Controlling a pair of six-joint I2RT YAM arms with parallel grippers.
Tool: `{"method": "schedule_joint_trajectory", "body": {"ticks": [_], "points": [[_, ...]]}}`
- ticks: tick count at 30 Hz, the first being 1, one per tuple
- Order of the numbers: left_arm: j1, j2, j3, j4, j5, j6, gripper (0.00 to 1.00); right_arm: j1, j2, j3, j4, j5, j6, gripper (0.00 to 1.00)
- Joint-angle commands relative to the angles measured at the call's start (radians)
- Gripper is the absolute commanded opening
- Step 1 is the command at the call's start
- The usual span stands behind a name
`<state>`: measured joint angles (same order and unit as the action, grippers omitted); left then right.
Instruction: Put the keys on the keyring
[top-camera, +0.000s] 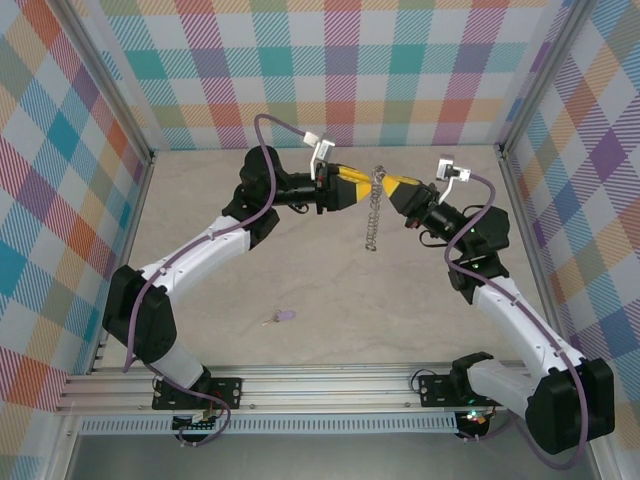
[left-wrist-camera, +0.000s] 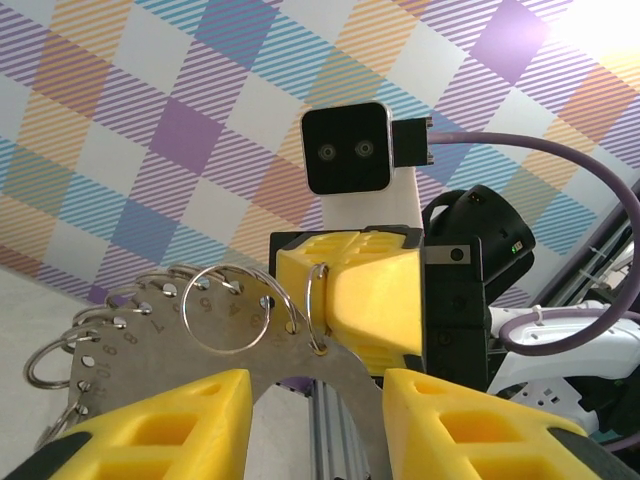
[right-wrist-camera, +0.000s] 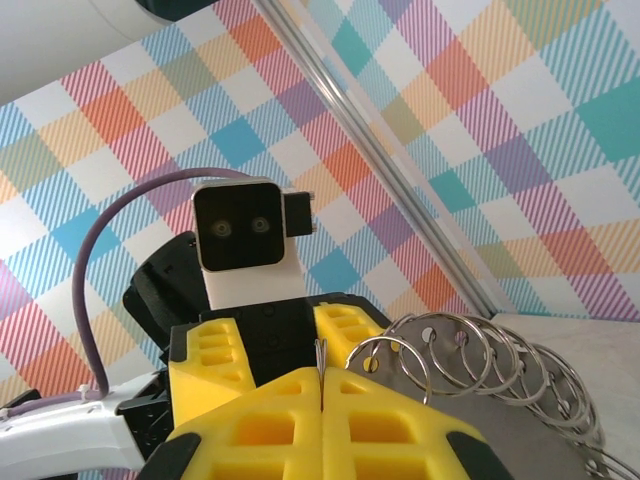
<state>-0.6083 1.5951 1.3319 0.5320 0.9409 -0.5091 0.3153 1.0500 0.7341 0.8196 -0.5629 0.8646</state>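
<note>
The right end effector (top-camera: 390, 189) is pressed together on the keyring (top-camera: 374, 210). It pinches one of the small rings on the flat metal hoop, and in the right wrist view that ring shows as a sliver in the seam between its yellow fingers (right-wrist-camera: 400, 430). The left end effector (top-camera: 363, 186) faces it from the other side with its fingers (left-wrist-camera: 160, 430) partly spread. In the left wrist view a band of the hoop (left-wrist-camera: 300, 362) runs through the gap between them.

The keyring hangs in the air between the two end effectors, well above the bench (top-camera: 350, 335). Its fringe of small silvery rings (right-wrist-camera: 480, 350) fans along the rim, and the band's punched holes are numbered. The lilac-headed key (top-camera: 284, 317) lies alone on the bench, well apart from both end effectors, nearer the left arm's base.
</note>
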Motion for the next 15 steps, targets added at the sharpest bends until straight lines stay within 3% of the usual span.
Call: {"method": "schedule_joint_trajectory", "body": {"ticks": [1, 15], "points": [[-0.01, -0.004, 0.023, 0.062, -0.003, -0.007, 0.41, 0.018, 0.0, 0.016, 0.104, 0.015, 0.013, 0.0], [-0.01, -0.017, 0.001, 0.12, -0.022, -0.028, 0.4, 0.061, 0.028, 0.007, 0.125, 0.029, 0.006, 0.0]]}}
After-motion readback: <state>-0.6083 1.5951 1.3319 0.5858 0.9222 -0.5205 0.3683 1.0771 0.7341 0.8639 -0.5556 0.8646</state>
